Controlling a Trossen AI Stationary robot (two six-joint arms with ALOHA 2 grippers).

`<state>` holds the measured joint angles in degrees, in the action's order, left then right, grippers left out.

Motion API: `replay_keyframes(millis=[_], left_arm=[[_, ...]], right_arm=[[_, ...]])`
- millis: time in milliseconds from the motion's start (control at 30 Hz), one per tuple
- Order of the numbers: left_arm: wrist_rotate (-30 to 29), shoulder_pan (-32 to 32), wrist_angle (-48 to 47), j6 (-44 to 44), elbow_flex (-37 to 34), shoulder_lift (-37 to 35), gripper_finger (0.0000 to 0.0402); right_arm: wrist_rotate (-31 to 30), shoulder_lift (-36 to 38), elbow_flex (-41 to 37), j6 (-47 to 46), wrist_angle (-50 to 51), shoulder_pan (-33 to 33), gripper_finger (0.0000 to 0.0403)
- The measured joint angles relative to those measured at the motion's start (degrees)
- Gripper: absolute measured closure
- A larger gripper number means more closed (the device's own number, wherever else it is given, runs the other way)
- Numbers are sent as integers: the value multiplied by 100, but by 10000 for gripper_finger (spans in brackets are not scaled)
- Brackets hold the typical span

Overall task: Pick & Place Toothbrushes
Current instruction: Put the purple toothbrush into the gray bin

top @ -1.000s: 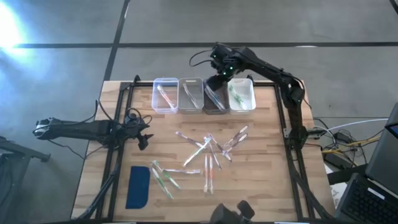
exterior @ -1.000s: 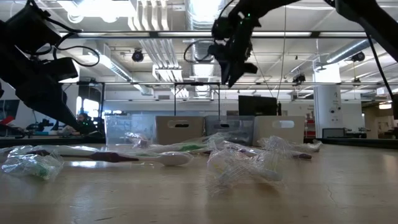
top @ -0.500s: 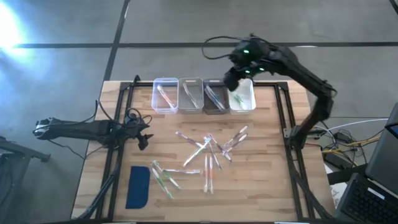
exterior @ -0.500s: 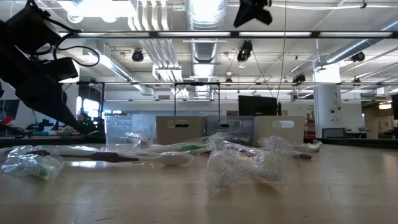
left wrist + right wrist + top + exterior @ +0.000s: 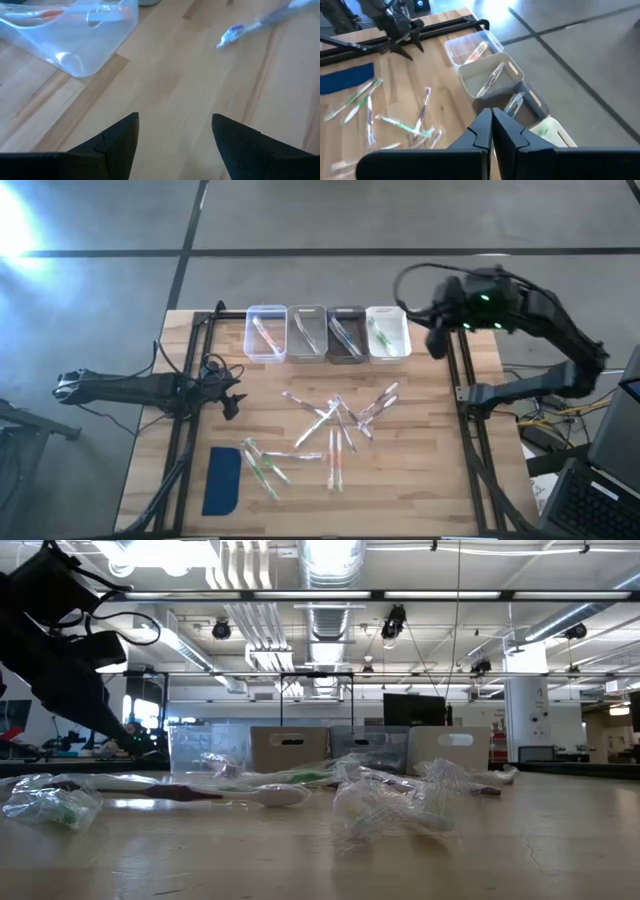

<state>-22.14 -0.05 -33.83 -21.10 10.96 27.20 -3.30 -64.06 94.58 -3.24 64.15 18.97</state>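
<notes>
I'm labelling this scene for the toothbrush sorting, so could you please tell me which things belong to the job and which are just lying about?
Part of the job:
- loose toothbrushes on the table
- four bins, a toothbrush or more in each
- right gripper, shut, empty, beside the white bin
- left gripper, open, waiting at the table's left

Just lying about:
- dark-blue pad
- black cables

**Pale brushes on light wood**

Translucent toothbrushes accented in pink and green are seen on a light wooden table. A dark-blue pad is shown beside clear, beige, grey and white bins.
</notes>
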Motion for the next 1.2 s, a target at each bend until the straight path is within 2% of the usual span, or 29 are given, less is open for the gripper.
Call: replay_keyframes(millis=[133, 300, 500, 800, 1033, 1200], left_arm=[[-3, 4, 159, -171, 0, 0, 145], [-2, 4, 281, -191, 0, 0, 145], [-54, 4, 357, -825, 0, 0, 145], [-184, 4, 477, -1255, 0, 0, 145], [-328, 4, 850, -1288, -2, -2, 145], [-295, 4, 1283, -1615, -2, 0, 145]], right_arm=[[0, 696, -477, 238, 175, 10, 394], [6, 1420, -1045, 46, 166, 12, 394], [8, 2030, -1551, 663, 163, 14, 394], [14, 2580, -2217, 629, 148, 14, 394], [23, 2884, -2677, 534, 154, 14, 394], [25, 2926, -2966, 517, 160, 14, 394]])
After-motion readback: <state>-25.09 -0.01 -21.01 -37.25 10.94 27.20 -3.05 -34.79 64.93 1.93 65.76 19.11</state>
